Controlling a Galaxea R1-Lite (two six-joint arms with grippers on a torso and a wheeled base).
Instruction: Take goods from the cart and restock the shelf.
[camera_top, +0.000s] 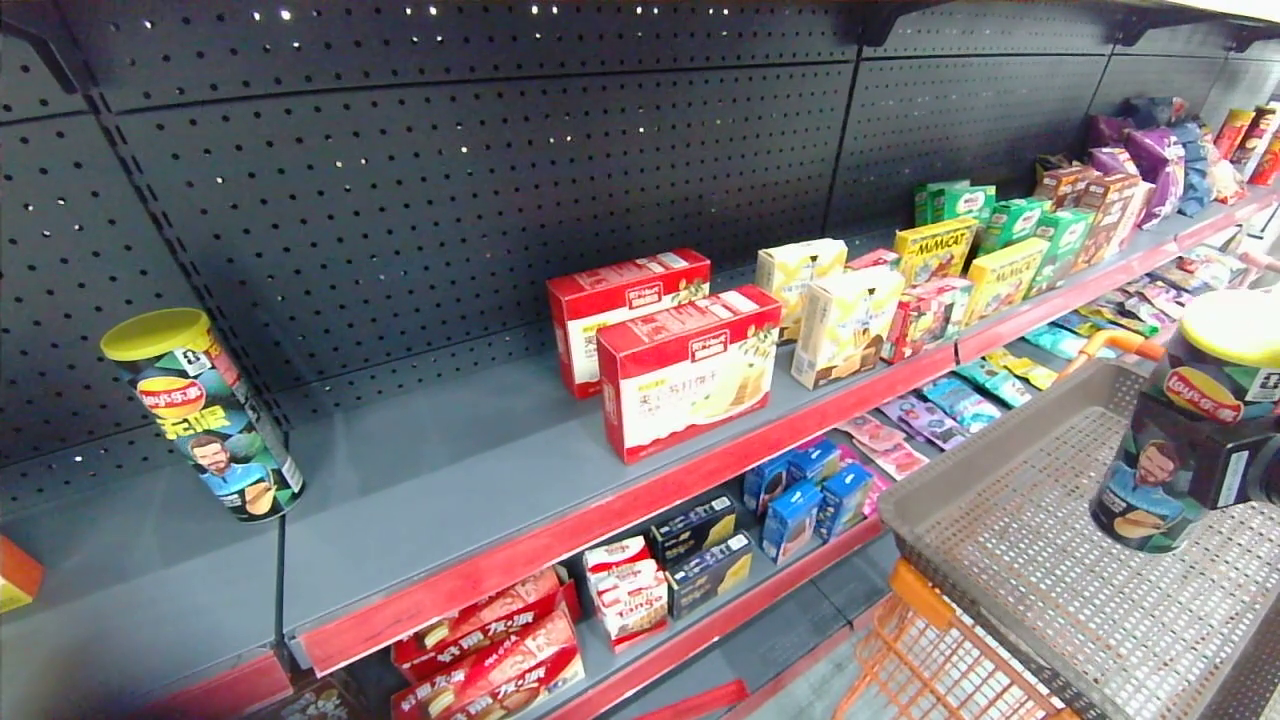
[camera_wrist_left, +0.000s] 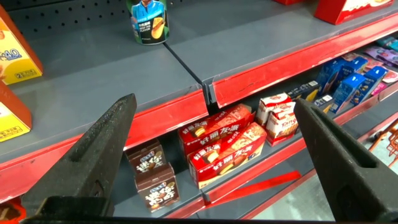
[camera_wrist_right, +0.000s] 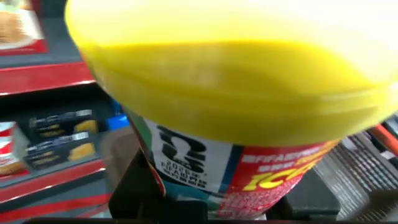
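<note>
At the cart (camera_top: 1000, 480), yellow-lidded can (camera_top: 1190, 430), right fingers (camera_wrist_right: 140, 186) half-hidden

My right gripper (camera_top: 1232, 472) holds a yellow-lidded chip can (camera_top: 1175, 430) upright over the cart's grey basket (camera_top: 1000, 520). A second can (camera_top: 200, 415) stands on the grey shelf (camera_top: 450, 480) at the left, well apart from two red boxes (camera_top: 685, 365).

Grey shelf board (camera_top: 450, 470) with red front lip. Far left, orange box (camera_top: 15, 572); beside it, yellow-lidded chip can (camera_top: 203, 415) standing. Mid-shelf, two red biscuit boxes (camera_top: 690, 370), one behind the other. Rightward, cream cartons (camera_top: 845, 325), yellow boxes (camera_top: 935, 250), green boxes (camera_top: 1015, 222), purple bags (camera_top: 1155, 160).
</note>
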